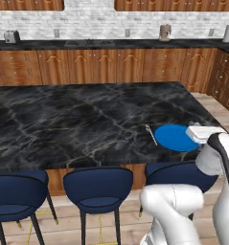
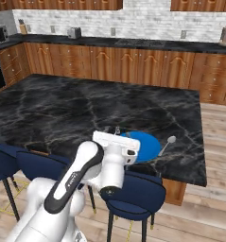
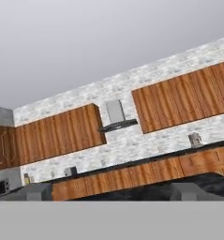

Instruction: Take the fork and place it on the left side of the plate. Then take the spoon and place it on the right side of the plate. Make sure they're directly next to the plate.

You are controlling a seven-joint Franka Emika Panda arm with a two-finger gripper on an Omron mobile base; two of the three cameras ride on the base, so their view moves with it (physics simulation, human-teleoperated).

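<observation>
Fork (image 1: 151, 134) and spoon (image 2: 167, 143) both lie on the dark marble counter (image 1: 77, 119), and the plate (image 1: 176, 137) serves as the landmark between them. Nearest the robot, the gripper (image 2: 113, 130) hangs over the counter's near edge at the plate's near-left rim, its white hand level, so the hand camera looks out across the kitchen at the wall cabinets instead of down at the utensils. Whether the jaws stand spread or pressed together I cannot tell, since the white hand hides most of them; nothing appears to be pinched between them.

Just beyond, the fork lies directly beside the plate's left edge, slim and roughly in line with the counter's depth; that step looks done. The spoon rests close by the plate's right edge, bowl pointing away from the robot, handle angled toward the rim; whether it touches the rim I cannot tell.

By my judgement the spoon step is in hand or close to finished. The next move calls for checking that gap, and if needed crossing over the plate, tipping the hand down and gripping the spoon's thin handle squarely
</observation>
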